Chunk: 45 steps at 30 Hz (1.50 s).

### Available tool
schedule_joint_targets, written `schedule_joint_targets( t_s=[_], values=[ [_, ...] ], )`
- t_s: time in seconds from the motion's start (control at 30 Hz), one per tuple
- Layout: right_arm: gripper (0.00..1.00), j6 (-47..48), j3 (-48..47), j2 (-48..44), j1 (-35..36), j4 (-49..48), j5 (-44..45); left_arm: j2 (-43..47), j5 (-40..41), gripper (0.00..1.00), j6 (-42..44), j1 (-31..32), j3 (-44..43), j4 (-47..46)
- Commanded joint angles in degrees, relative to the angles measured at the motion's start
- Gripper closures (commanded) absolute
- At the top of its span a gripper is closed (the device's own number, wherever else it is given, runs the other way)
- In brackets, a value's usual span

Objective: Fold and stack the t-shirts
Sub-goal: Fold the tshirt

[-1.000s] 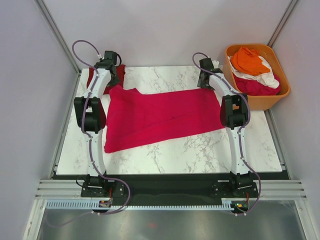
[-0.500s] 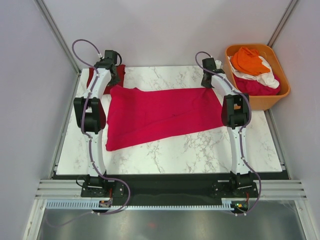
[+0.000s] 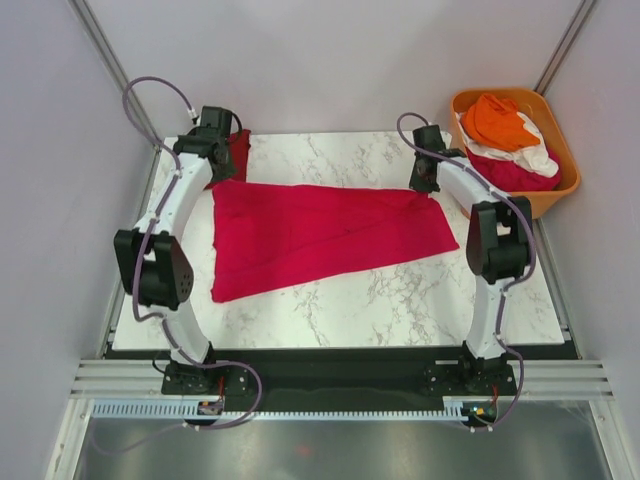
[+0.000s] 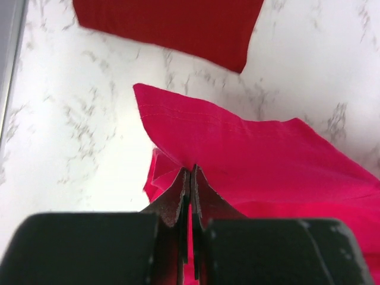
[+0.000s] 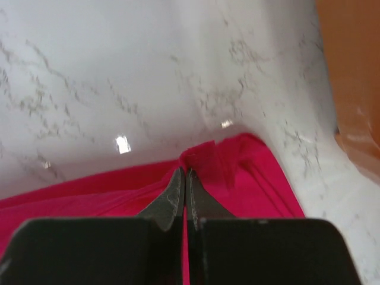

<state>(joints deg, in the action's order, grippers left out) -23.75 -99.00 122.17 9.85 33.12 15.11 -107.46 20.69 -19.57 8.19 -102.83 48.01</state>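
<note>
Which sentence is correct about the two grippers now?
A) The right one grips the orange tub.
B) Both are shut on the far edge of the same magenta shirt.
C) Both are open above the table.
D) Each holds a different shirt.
B: each wrist view shows fingers pinched on pink cloth, with the left gripper and the right gripper at opposite far corners of the one magenta shirt.

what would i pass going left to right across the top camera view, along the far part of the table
left claw → maroon t-shirt → magenta t-shirt (each claw pinches one of its far corners) → right claw → orange tub holding more shirts
</note>
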Motion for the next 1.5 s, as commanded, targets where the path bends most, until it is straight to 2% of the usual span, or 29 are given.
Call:
schedule_joint_targets(
  t_s=[0.0,0.13,0.27,0.33,0.37,0.4,0.47,0.53,0.6,0.73,0.83,0.87,0.93,0.97,1.0,1.13,1.27,1.33,1.37,1.47],
  values=[
    [1.0,-0.51,7.31,-9.39,1.75,-3.15,1.14,6.9,5.58,0.98,0.76,0.08,9.62,-0.2],
    [1.0,-1.74,18.99,-15.72,2.37,-5.52,2.28,13.76,7.87,0.98,-3.61,1.83,20.1,-0.11],
    [0.98,-3.14,25.51,-17.49,2.37,-7.02,4.91,20.61,8.32,0.98,-9.17,2.89,31.0,-0.11],
    [0.91,-3.93,28.32,-18.1,2.46,-7.02,7.64,23.25,8.32,0.98,-9.17,5.24,36.8,-0.11],
    [0.68,-4.46,29.38,-18.45,2.37,-6.93,8.61,23.87,8.32,0.98,-9.17,6.48,38.47,-0.11],
    [0.54,-4.81,30.35,-18.81,2.37,-7.02,9.57,24.48,7.19,0.62,-19.43,7.62,41.88,0.5],
    [0.33,-6.22,32.72,-20.21,2.37,-7.02,10.99,26.77,5.68,0.46,-22.07,8.77,45.15,0.33],
    [0.24,-7.1,34.39,-22.14,2.37,-7.46,11.08,29.22,5.15,0.31,-23.49,8.87,47.36,0.33],
    [0.21,-7.19,34.84,-23.55,2.63,-8.34,10.03,31.68,6.03,0.0,-23.06,8.78,47.28,0.51],
    [0.21,-6.14,33.26,-27.5,4.21,-8.34,8.09,37.14,5.5,0.0,-22.97,7.9,46.32,0.33],
    [0.21,-4.65,32.91,-30.05,8.33,-10.79,2.4,37.94,6.2,0.04,-22.44,7.64,44.29,-0.19],
    [0.21,-4.03,32.73,-30.32,10.0,-13.32,-3.28,37.85,6.21,0.05,-22.87,7.46,44.03,-0.37],
    [0.21,-1.66,30.9,-29.54,15.71,-15.63,-9.02,37.76,4.72,0.1,-24.45,6.32,44.9,-2.2],
    [0.22,-1.39,29.23,-28.4,17.64,-15.63,-12.01,37.76,3.76,0.16,-25.07,5.71,45.78,-2.74],
    [0.23,-1.04,27.56,-25.26,20.71,-15.63,-18.65,38.46,1.83,0.26,-25.51,5.01,46.22,-3.44],
    [0.3,-2.44,17.63,-16.02,26.7,-19.05,-35.56,44.08,0.49,0.29,-23.15,3.33,45.7,-5.29],
    [0.34,-3.32,5.78,-4.25,31.37,-21.08,-42.97,48.57,-0.2,0.32,-22.79,0.87,48.06,-5.21],
    [0.35,-4.63,-2.14,3.49,32.6,-20.74,-45.42,50.32,-5.9,0.37,-21.66,-2.02,49.38,-5.12],
    [0.35,-5.25,-4.77,8.39,32.95,-20.82,-46.74,50.94,-8.45,0.41,-19.56,-2.56,50.0,-4.6],
    [0.36,-6.22,-14.18,14.57,34.09,-19.33,-47.9,54.18,-9.7,0.42,-14.56,-3.09,48.96,-2.67]
  ],
)
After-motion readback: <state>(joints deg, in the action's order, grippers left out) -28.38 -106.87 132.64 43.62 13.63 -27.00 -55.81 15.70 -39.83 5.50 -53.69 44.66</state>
